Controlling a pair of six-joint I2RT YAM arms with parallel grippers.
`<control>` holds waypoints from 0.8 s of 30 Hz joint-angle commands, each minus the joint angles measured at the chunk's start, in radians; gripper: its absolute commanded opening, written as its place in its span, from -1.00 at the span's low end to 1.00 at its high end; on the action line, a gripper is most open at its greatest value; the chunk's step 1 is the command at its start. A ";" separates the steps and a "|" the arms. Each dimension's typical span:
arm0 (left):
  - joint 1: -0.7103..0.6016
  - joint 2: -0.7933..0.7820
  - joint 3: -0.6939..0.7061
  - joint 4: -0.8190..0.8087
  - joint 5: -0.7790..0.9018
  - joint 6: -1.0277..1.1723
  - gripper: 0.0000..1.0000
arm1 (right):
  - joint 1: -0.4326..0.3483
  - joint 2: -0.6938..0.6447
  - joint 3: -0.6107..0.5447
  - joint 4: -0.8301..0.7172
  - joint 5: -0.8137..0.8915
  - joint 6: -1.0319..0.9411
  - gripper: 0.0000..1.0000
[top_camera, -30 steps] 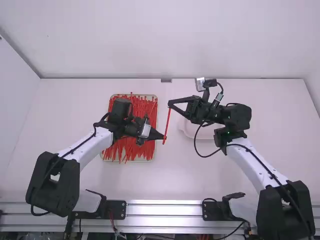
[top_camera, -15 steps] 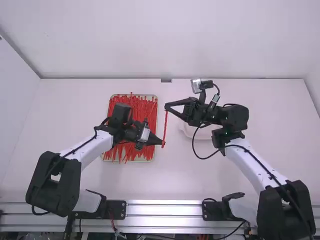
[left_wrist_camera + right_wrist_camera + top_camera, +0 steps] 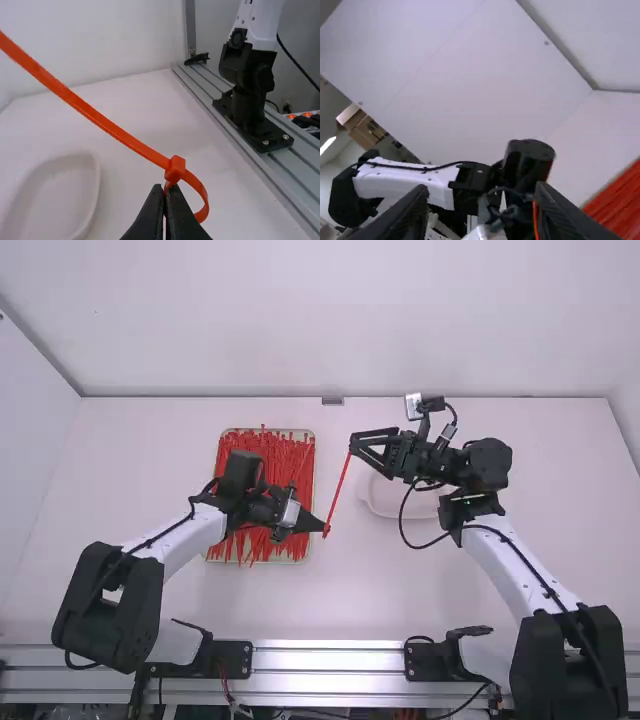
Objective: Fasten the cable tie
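A red cable tie (image 3: 338,492) hangs in the air right of the tray. My left gripper (image 3: 318,525) is shut on its lower end. In the left wrist view the fingers (image 3: 158,207) pinch the strap just under the square head (image 3: 175,168). A small closed loop (image 3: 201,199) curls beside them and the long tail runs away up to the corner. The tail's tip ends at my right gripper (image 3: 352,443), which stands open above the white bowl (image 3: 372,502). A sliver of orange shows beside one of its fingers (image 3: 551,210).
A wooden tray (image 3: 290,561) heaped with dozens of red cable ties (image 3: 262,490) lies under the left arm. The white bowl (image 3: 55,190) sits just right of the tie. The right arm's base (image 3: 250,95) and a metal rail stand at the table's near edge.
The right gripper has shifted to the right, and the tie's upper end now leans right instead of standing upright. The left gripper has hardly moved and keeps its hold.
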 commanded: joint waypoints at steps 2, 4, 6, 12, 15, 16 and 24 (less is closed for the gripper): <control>0.003 0.003 -0.003 0.104 0.031 -0.143 -0.96 | -0.051 -0.012 0.025 -0.047 -0.083 -0.068 0.24; 0.004 0.003 -0.002 0.195 0.003 -0.269 -0.96 | -0.075 -0.012 0.025 -0.069 -0.109 -0.068 0.26; 0.003 0.003 -0.003 0.284 -0.019 -0.366 -0.96 | -0.097 -0.012 0.024 -0.079 -0.140 -0.073 0.30; 0.004 0.003 -0.002 0.604 -0.029 -0.615 -0.96 | -0.121 -0.012 0.012 -0.079 -0.240 -0.109 0.54; 0.004 0.003 -0.002 0.804 -0.047 -0.804 -0.96 | -0.111 -0.012 -0.013 -0.078 -0.230 -0.111 0.55; 0.003 0.003 -0.002 0.853 -0.055 -0.852 -0.96 | -0.107 -0.012 -0.022 -0.078 -0.223 -0.122 0.56; 0.003 0.003 0.004 1.094 -0.055 -1.093 -0.96 | -0.030 -0.012 -0.064 -0.071 -0.131 -0.155 0.58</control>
